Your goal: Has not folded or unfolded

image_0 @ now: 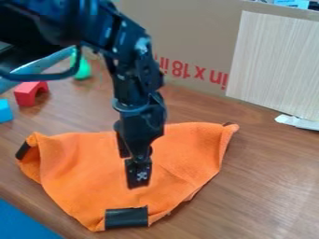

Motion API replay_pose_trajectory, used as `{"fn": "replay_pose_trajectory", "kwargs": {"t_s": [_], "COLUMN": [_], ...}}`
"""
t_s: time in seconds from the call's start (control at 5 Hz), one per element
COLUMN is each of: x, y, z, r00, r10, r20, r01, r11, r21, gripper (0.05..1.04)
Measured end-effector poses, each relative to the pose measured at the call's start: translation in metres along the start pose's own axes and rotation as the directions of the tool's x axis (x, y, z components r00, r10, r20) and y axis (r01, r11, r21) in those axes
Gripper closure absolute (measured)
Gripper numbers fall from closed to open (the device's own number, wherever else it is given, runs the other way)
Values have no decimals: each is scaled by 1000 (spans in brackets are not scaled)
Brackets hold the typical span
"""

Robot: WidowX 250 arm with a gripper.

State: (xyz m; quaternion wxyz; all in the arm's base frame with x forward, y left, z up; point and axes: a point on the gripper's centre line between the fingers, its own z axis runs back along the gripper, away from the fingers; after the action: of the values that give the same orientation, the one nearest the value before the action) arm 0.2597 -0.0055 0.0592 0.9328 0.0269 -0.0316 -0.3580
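Cannot see all of the cloth (78, 161) behind the gripper (138, 179), nor tell if set wide or narrow. Can see the cloth rumpled on the table (268, 182), beneath the gripper and out to both sides.

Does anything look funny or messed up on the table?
The orange cloth looks rumpled: the corner at the picture's left curls up instead of lying flat. The red letters on the cardboard are upside down too. I see nothing spilled.
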Motion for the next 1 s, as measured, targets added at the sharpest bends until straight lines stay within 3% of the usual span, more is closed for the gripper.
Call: {"fn": "replay_pose_trajectory", "kwargs": {"t_s": [0.4, 1.0], "x": [10, 31], "y": [20, 74], "z": [-23, -27], "r00": [999, 988], "r10": [27, 144], "r20": [-47, -49], "r01": [-26, -142], "r11": [999, 989], "r21": [22, 41], "gripper": [82, 82]}}
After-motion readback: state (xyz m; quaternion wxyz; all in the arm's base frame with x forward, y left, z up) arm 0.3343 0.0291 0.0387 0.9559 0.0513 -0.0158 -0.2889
